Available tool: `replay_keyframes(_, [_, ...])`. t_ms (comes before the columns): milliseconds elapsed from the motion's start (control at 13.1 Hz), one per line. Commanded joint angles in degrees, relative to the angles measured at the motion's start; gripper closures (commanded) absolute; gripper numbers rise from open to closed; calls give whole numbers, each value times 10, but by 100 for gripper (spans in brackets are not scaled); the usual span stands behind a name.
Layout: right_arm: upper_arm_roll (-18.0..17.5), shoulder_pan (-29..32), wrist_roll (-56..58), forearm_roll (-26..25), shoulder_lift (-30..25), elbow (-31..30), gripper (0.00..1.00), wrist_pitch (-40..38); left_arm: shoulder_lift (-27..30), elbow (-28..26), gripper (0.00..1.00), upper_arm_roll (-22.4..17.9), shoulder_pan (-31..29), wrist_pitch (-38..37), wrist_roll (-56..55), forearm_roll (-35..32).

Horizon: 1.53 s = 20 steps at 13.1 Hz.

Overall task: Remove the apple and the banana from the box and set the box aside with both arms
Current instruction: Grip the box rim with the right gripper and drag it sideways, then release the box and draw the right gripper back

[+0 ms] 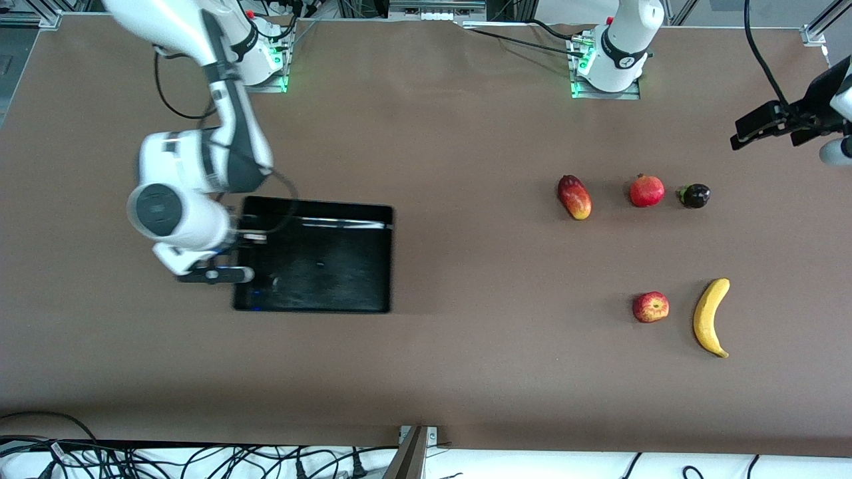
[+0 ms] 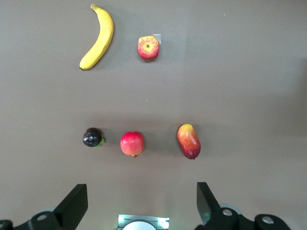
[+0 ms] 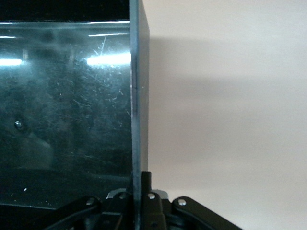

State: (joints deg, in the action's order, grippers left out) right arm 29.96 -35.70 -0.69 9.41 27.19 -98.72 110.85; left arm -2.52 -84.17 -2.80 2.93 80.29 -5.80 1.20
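On the brown bench (image 1: 426, 372), the right gripper (image 3: 136, 191) pinches the shallow glossy black plastic box's (image 1: 319, 266) wall to drag it; the left gripper (image 2: 139, 203) waits, fingers spread, over the fruit.

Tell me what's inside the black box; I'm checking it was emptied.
Nothing: the box floor is bare. The right gripper pinches its wall; its arm covers that edge.

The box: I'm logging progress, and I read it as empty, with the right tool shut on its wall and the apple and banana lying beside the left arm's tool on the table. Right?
Partly. The apple and banana do lie on the table, but the left tool hangs open in the air above the fruit, as the left wrist view shows. The box is empty, the right tool shut on its wall.
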Motion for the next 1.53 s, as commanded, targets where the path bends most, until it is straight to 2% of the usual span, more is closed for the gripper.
replay_keyframes(0, [-1, 47, 81, 3, -28, -74, 100, 50, -23, 5, 0, 15, -17, 20, -4, 10])
replay_keyframes(230, [3, 77, 125, 3, -47, -159, 100, 130, -27, 5, 0, 15, -17, 24, -4, 10])
replay_keyframes(460, [3, 78, 125, 11, -49, -204, 100, 184, -27, 3, 0, 15, -17, 25, -4, 10])
replay_keyframes(536, [3, 78, 125, 12, -49, -208, 86, 192, -23, 1, 0, 16, -18, 26, -4, 10])
replay_keyframes(613, [3, 78, 123, 13, -49, -204, 37, 190, -17, -2, 0, 16, -19, 36, -4, 11])
replay_keyframes(690, [3, 78, 120, 13, -58, -195, 0, 187, -10, -4, 0, 16, -19, 40, 1, 10])
replay_keyframes(843, [-2, 73, 114, 13, -83, -157, 0, 150, -8, -6, 0, 15, -18, 38, 19, -6])
replay_keyframes(1073, [-3, 56, 60, 14, -146, -96, 0, 35, -1, -8, 0, 15, -20, 40, 32, -26])
replay_keyframes(1302, [-4, 42, 32, -15, -222, -70, 0, -66, 1, -9, 0, 15, -21, 38, 44, -27])
replay_keyframes(1456, [-16, 41, 35, -45, -252, -51, 0, -97, 2, -7, 0, 17, -21, 36, 42, -26])
